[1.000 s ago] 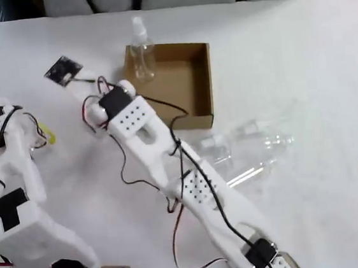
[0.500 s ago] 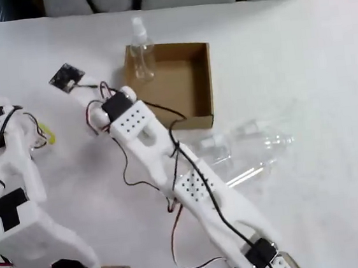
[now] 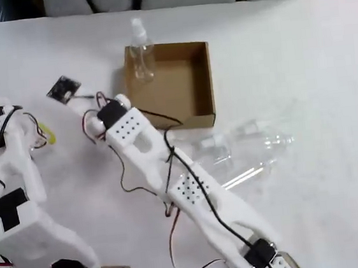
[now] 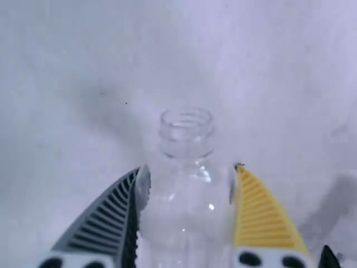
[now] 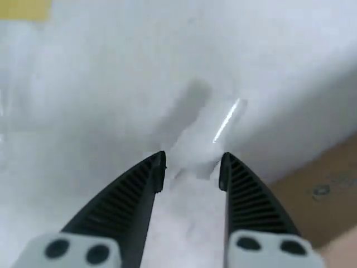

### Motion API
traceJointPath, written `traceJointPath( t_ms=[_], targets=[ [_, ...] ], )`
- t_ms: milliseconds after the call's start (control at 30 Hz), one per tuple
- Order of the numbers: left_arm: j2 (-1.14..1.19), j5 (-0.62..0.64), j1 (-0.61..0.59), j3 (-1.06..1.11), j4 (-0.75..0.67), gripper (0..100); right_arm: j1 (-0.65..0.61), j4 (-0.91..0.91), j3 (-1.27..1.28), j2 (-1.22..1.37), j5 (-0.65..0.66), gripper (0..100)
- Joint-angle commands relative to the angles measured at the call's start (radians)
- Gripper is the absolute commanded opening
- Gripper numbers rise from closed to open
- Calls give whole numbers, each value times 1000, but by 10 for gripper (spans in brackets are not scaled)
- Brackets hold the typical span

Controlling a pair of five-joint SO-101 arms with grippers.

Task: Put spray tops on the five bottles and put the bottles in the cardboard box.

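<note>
Over the white tabletop, the left tool clenches a clear open-necked plastic bottle; the right tool grips a white spray top. Misaligned, its thin tube could miss the bottle's neck and bend.

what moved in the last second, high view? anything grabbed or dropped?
Right hand, shut on a white spray top, drew back from the brown cardboard box toward the left arm. Unchanged: left hand gripping an open-necked clear plastic bottle, the spray-topped bottle at the box's far corner, the loose clear bottles lying beside the box.
</note>
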Motion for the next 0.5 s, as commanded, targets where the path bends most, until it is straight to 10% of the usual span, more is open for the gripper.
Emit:
traceJointPath(
  t_ms=[0,467],
  targets=[
    [-10,6,8,-5,-26,35,-42,56,-37,-15,5,131],
    [-10,6,8,-5,-26,35,7,73,-94,-15,-348,130]
  ],
)
